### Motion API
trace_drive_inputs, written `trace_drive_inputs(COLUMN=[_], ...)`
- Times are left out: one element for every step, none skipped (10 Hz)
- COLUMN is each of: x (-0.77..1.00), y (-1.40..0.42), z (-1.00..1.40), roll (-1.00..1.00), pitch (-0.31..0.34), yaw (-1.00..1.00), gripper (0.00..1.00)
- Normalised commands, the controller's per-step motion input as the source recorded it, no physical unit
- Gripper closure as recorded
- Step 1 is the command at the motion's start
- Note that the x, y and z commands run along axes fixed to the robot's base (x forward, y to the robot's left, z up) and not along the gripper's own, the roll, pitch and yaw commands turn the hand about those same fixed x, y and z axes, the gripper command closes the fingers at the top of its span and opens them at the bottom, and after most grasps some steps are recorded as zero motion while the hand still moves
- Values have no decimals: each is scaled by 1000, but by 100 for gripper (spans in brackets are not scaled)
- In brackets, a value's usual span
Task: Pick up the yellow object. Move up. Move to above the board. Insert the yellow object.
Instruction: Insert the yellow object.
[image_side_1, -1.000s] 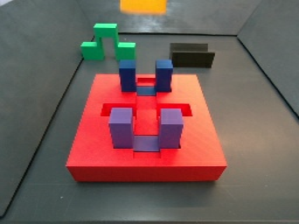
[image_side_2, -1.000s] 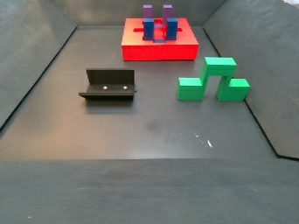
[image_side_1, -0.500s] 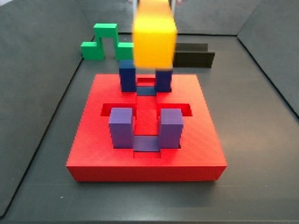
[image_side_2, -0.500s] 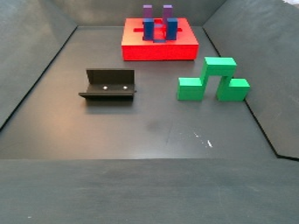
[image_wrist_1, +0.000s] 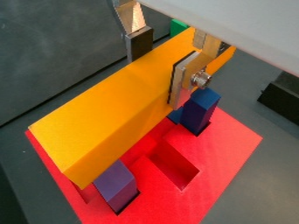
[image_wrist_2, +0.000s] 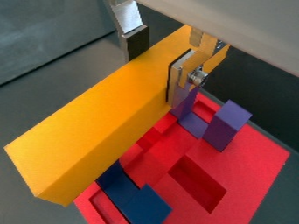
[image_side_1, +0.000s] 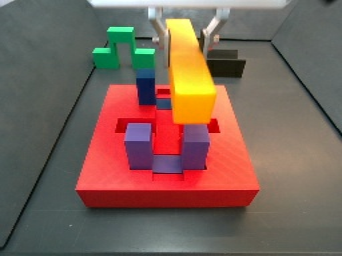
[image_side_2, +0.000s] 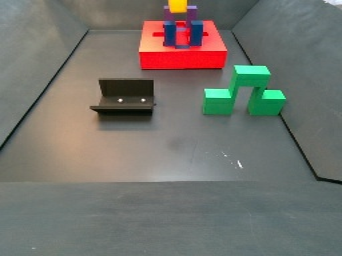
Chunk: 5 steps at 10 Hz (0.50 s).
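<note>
**Spotter:** Where are you, and what's new?

**Me:** A second ago only a sliver of yellow showed at the top of a side view. Half a second ago the bar's end hung large over the far posts. Now the long, smooth yellow-orange rectangular bar (image_side_1: 189, 68) has come down and lies lengthwise above the large flat red square board (image_side_1: 168, 162), running along its middle line between the upright blue and purple posts (image_side_1: 139, 147).

**Spotter:** And your fingers?

**Me:** My gripper (image_wrist_1: 165, 61) sits at the bar's middle, high over the back of the board. The silver fingers (image_wrist_1: 187, 77) are clamped on the bar's two long faces, dark pads pressed flat, as both wrist views show. Grip looks square.

**Spotter:** So what does that mean for the job?

**Me:** Pick-up, lift and carry-over look done to me; I judge I'm into the insert. The bar isn't seated yet: it rides above the post tops in a side view, and in a wrist view the recessed slot (image_wrist_2: 197, 179) lies open beneath it.

**Spotter:** Anything in the way?

**Me:** The green stepped block (image_side_2: 242, 90) and the fixture (image_side_2: 124, 97) sit well apart on the tabletop (image_side_2: 174, 150). My worry is the posts: the bar must pass cleanly between them.
</note>
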Motion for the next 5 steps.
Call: trace_drive_inputs(x=[-3, 0, 0, -20, -100], y=[0, 0, 0, 0, 0], z=[-166, -94, -320, -329, -277], roll=[86, 0, -3, -50, -44], pitch=[0, 0, -41, -51, -51], yaw=[0, 0, 0, 0, 0], gripper=[100, 100, 100, 100, 100])
